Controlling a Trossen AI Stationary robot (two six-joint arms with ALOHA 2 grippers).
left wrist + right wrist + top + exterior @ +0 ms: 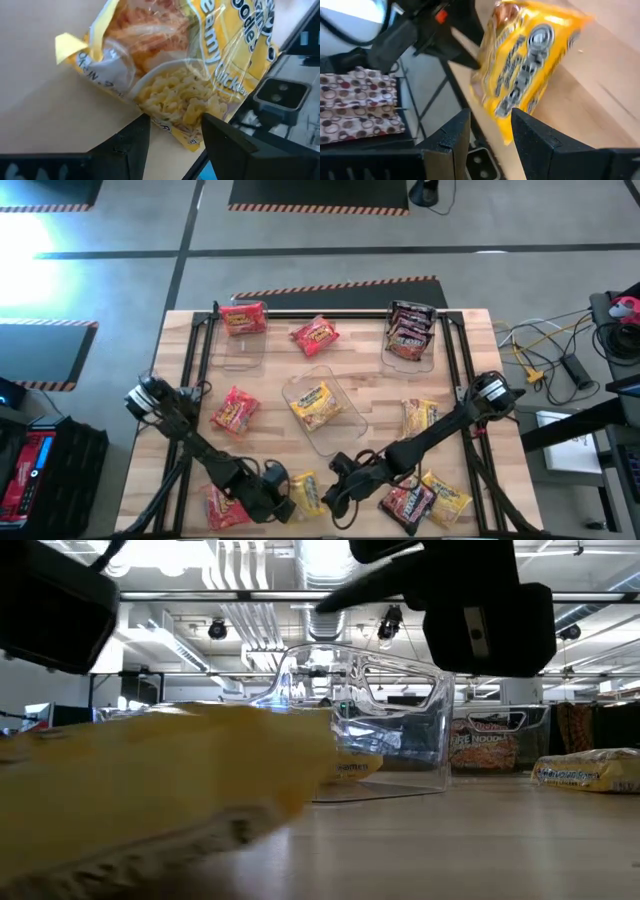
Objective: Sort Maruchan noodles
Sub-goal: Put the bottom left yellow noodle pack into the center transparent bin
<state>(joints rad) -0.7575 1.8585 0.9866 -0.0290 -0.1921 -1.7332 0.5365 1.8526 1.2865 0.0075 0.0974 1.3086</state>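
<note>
Left gripper (283, 502) and right gripper (338, 485) both part open by one yellow noodle packet (306, 492) at table's 6 o'clock edge

overall: bright, even indoor light in every view
source: ceiling light strips (250, 602) across the top of the low view
glare, high view: blown-out white patch on the floor (70, 225) at upper left; second bright patch at left edge, mid height
table (270, 380): evenly lit, only faint short shadows under the arms
low view focus: yellow packet (160, 780) at lower left is a big soft blur, far too near the lens; clear bin (370, 720) mid-frame fairly sharp, with small highlights on its walls
low view top: dark arm parts silhouetted against the ceiling
left wrist: wrapper (200, 60) shows plastic glare streaks, upper part soft
right wrist: yellow packet (530, 55) motion-smeared, print barely readable; white overexposed corner at upper left
</note>
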